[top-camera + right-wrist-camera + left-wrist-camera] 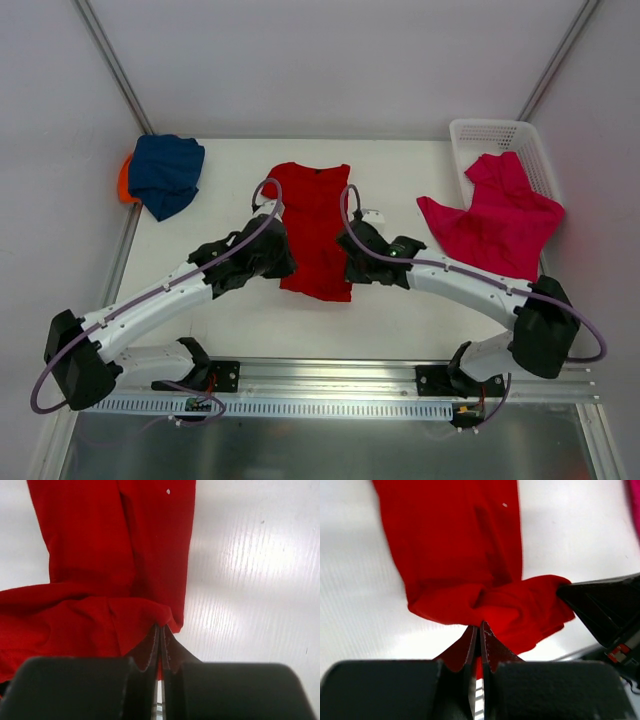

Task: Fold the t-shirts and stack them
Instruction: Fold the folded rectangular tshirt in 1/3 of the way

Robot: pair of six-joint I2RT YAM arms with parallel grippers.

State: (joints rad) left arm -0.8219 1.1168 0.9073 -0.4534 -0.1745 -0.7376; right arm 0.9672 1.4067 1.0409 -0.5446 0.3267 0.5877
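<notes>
Both the left gripper (479,630) and right gripper (160,629) are pinched tight on the near hem of the red t-shirt (315,215), which stretches away from them. It looks light and limp (likely to bunch), so corner holds suit it. Beyond the right gripper, the magenta t-shirt (495,220) drapes partly over the white lattice basket (490,132).

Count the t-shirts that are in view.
4. Red t-shirt at the centre; navy t-shirt far left; orange t-shirt mostly hidden beneath it; pink t-shirt partly over the basket, right.

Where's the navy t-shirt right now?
Top view: the navy blue t-shirt sits bunched at the far left corner of the table, lying over the orange t-shirt, left of the red t-shirt.
</notes>
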